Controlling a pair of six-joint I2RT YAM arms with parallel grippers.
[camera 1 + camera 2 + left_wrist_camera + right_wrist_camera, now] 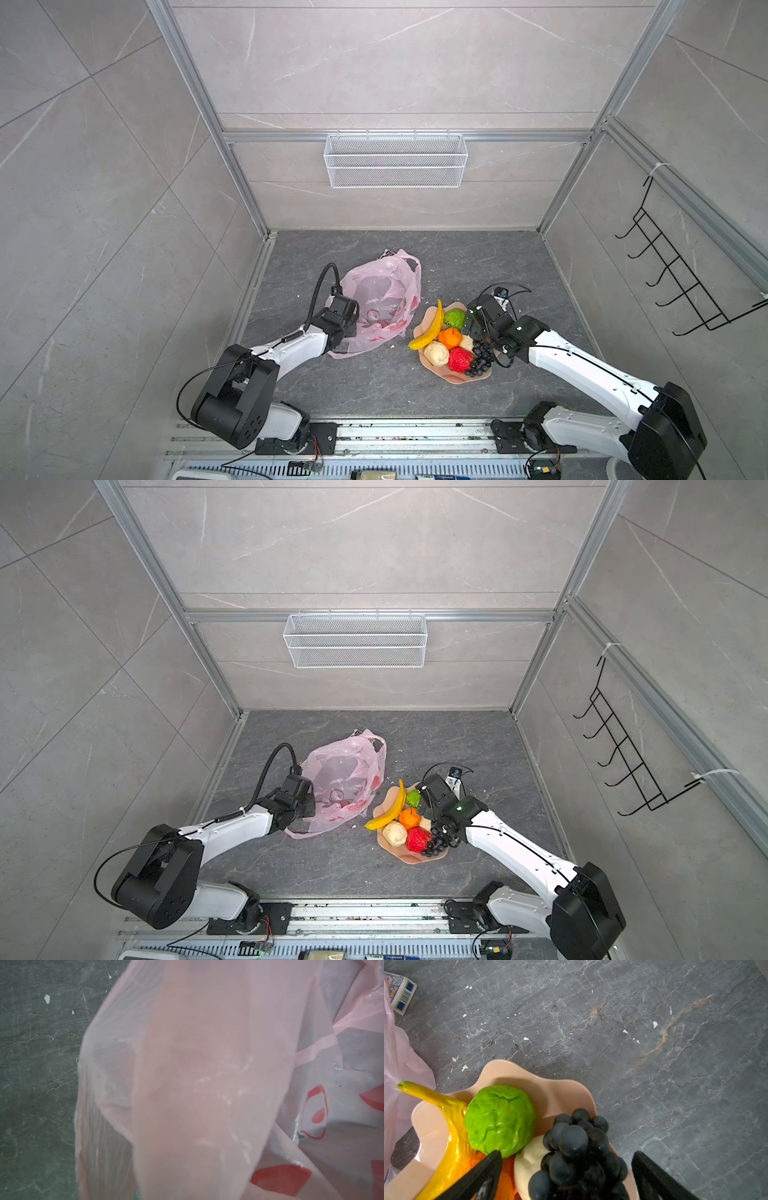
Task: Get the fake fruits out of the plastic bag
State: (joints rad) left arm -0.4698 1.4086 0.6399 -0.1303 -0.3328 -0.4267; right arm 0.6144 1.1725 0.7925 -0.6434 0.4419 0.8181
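Observation:
The pink plastic bag (380, 299) (345, 783) lies crumpled left of centre, its mouth facing up. My left gripper (348, 332) sits at the bag's near left edge; its fingers are hidden, and bag film (187, 1084) fills the left wrist view. The fake fruits rest on a peach plate (453, 377): banana (430, 328), green one (500, 1120), orange (450, 337), beige one (436, 353), red one (460, 359), grapes (577, 1147). My right gripper (566, 1154) stands open, its fingers (483, 1174) apart on either side of the grapes.
A small printed box (401, 991) lies on the table beyond the bag. A white wire basket (395, 160) hangs on the back wall, a black hook rack (681, 270) on the right wall. White crumbs dot the grey tabletop (654, 1043).

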